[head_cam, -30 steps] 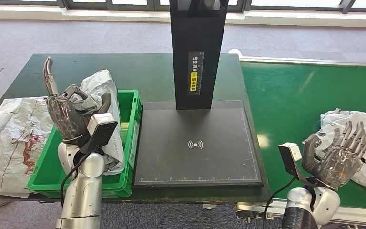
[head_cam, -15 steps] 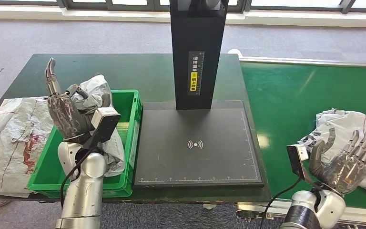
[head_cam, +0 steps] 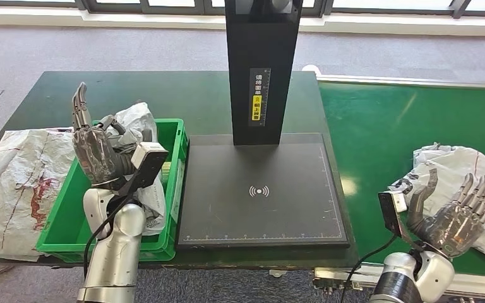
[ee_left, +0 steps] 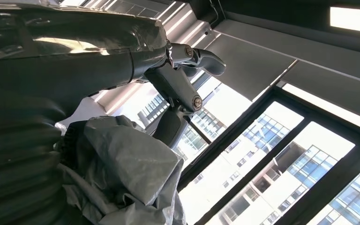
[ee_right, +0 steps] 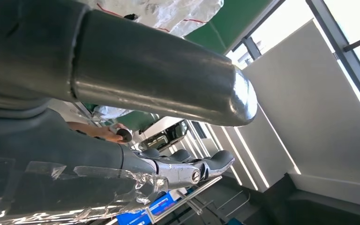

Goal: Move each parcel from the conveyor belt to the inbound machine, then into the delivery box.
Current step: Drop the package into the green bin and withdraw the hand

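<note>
Parcels sat in three places: a grey crumpled parcel [head_cam: 140, 129] in the green delivery box [head_cam: 175, 165], a white parcel with red print [head_cam: 458, 183] on the green conveyor belt [head_cam: 385, 120], and a flat white bag [head_cam: 16, 183] on the dark table [head_cam: 164, 95] beside the box. Left hand [head_cam: 98, 151] was raised over the box, some fingers curled into the grey parcel's wrinkled plastic and gripping it — several fingers stuck straight up, clear of the bag; the left wrist view showed the grey film bunched against the palm. Right hand [head_cam: 453, 214] hovered at the near edge of the white parcel on the belt, fingers spread wide and pointing up, nothing in it — whether the fingertips touched the plastic I could not tell. Between box and belt lay the black inbound machine [head_cam: 262, 189], its pad bare under the upright post.
</note>
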`<state>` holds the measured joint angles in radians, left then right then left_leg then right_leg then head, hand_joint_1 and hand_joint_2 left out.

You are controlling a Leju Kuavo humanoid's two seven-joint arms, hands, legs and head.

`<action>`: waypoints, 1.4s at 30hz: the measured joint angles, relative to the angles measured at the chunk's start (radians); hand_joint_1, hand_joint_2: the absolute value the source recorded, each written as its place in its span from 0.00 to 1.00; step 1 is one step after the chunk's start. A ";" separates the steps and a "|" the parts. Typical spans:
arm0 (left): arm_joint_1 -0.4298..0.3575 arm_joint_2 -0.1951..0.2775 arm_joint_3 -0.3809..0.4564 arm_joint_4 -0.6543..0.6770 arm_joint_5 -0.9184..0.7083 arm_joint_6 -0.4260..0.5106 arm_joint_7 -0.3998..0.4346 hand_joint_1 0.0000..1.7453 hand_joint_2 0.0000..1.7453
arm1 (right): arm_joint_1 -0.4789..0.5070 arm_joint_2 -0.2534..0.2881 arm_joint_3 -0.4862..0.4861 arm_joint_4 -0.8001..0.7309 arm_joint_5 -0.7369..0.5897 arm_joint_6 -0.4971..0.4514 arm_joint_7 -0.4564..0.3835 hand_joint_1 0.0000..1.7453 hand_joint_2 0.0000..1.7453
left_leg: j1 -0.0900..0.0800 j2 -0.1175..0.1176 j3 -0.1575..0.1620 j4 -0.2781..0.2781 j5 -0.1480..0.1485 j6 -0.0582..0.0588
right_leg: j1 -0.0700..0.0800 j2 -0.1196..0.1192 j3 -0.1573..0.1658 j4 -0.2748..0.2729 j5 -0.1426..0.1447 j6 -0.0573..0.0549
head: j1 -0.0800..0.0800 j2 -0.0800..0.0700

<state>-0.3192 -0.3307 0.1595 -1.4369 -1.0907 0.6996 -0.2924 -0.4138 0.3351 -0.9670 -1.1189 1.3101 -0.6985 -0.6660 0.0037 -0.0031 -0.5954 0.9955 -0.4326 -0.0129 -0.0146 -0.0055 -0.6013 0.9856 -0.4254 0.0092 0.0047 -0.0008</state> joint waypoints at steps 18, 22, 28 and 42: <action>0.000 0.000 0.000 0.027 -0.009 0.000 0.012 0.00 1.00 | 0.002 0.002 0.000 0.000 0.034 0.000 0.046 0.00 0.00 | 0.000 0.000 0.000 0.000 0.000 0.000 | 0.000 0.000 0.000 0.000 0.000 0.000 | 0.000 0.000; 0.000 0.000 0.000 0.033 -0.011 0.000 0.019 0.00 1.00 | 0.002 0.002 0.000 0.000 0.034 0.000 0.050 0.00 0.00 | 0.000 0.000 0.000 0.000 0.000 0.000 | 0.000 0.000 0.000 0.000 0.000 0.000 | 0.000 0.000; 0.000 0.000 0.000 0.035 -0.003 0.000 0.019 0.00 1.00 | 0.006 0.002 0.000 0.000 0.037 0.000 0.059 0.00 0.00 | 0.000 0.000 0.000 0.000 0.000 0.000 | 0.000 0.000 0.000 0.000 0.000 0.000 | 0.000 0.000; 0.004 0.000 0.006 -0.009 0.004 0.000 -0.025 1.00 1.00 | 0.010 0.001 0.000 0.000 0.051 0.000 0.070 0.00 0.00 | 0.000 0.000 0.000 0.000 0.000 0.000 | 0.000 0.000 0.000 0.000 0.000 0.000 | 0.000 0.000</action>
<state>-0.3152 -0.3307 0.1654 -1.4462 -1.0869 0.6996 -0.3177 -0.4040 0.3365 -0.9670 -1.1192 1.3610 -0.6989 -0.5957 0.0037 -0.0028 -0.5954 0.9954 -0.4326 -0.0129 -0.0146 -0.0053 -0.6015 0.9856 -0.4254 0.0093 0.0050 -0.0008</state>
